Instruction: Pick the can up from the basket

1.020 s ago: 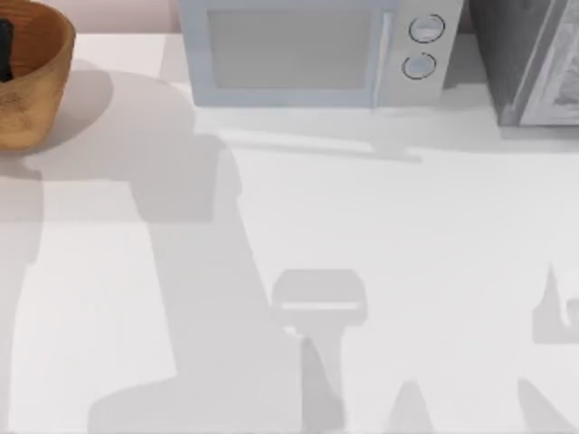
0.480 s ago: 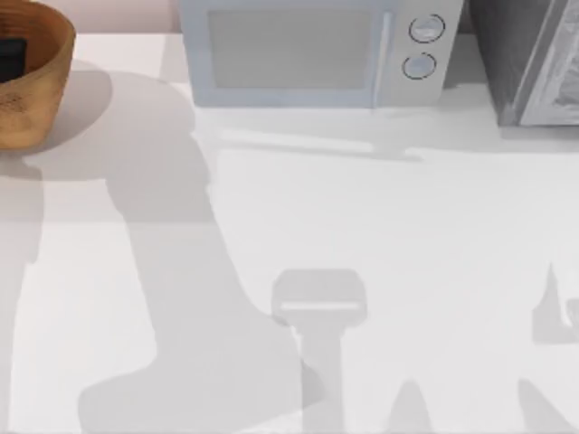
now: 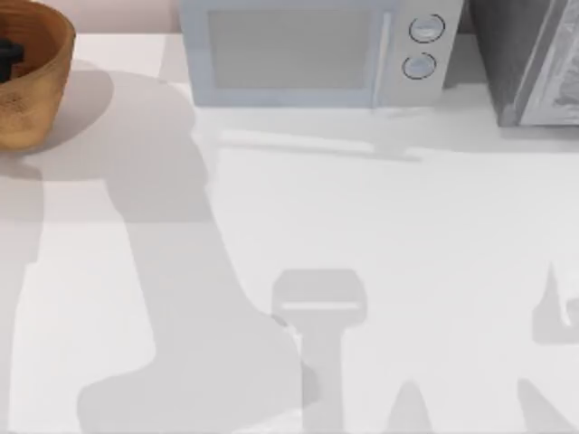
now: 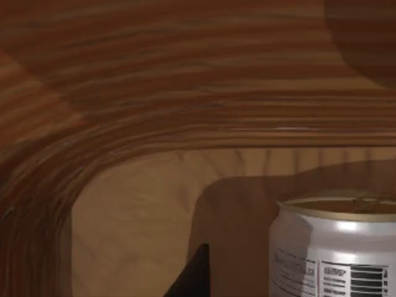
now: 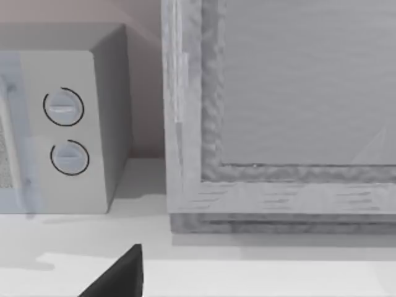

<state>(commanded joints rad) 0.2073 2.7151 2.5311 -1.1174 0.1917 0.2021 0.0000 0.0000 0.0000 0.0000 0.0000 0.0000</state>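
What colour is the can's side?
Silvery white with dark print, seen best in the left wrist view: the can.

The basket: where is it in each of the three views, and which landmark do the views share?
Top view: the basket sits at the table's far left corner, cut by the picture's edge.
Left wrist view: its ribbed inner wall is close behind the can.
Right wrist view: faces the microwave instead.
Shared landmark: the microwave's two round dials, also in the top view.
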